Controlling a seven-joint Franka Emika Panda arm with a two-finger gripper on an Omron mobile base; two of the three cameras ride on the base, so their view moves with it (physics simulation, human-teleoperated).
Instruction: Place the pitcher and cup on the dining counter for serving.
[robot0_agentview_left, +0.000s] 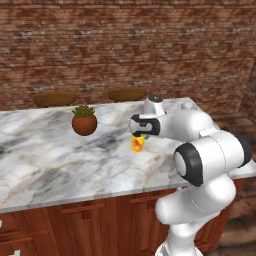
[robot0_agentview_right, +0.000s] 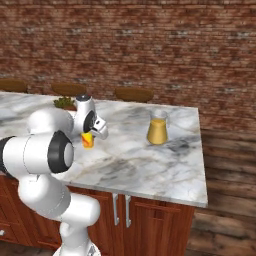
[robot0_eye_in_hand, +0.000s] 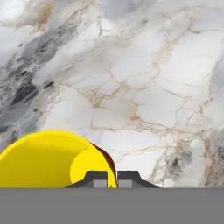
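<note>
1. Yellow is what marks the cup (robot0_agentview_left: 137, 144): it stands on the white, grey-veined marble top of the dining counter (robot0_agentview_right: 150, 165), this table, about mid-depth and toward the robot's side.
2. Directly above it sits the tool (robot0_eye_in_hand: 112, 175); in the hand view the two dark tips are drawn together with the cup's rim wall pinched between them, so I judge the tool clamped on the cup's edge.
3. From the tool the cup lies straight below and slightly to one side: most of the yellow mouth spreads left of the tips in the hand view, which puts the grip on the rim and not around the body.
4. Upright is how the cup looks, its long axis vertical, mouth facing up toward the hand; its red-orange mark shows on the side in the left base view.
5. Whether its base already rests on the marble or hangs just above it, I cannot tell.
6. Well apart to the cup's right, nearer the table's far end, the pitcher (robot0_agentview_right: 158, 128) stands upright with amber liquid inside, so its half of the task looks done.
7. A potted plant (robot0_agentview_left: 84, 120) stands left of the cup, clear of it.
8. What probably remains is a straight vertical release and lift along the cup's axis.
</note>
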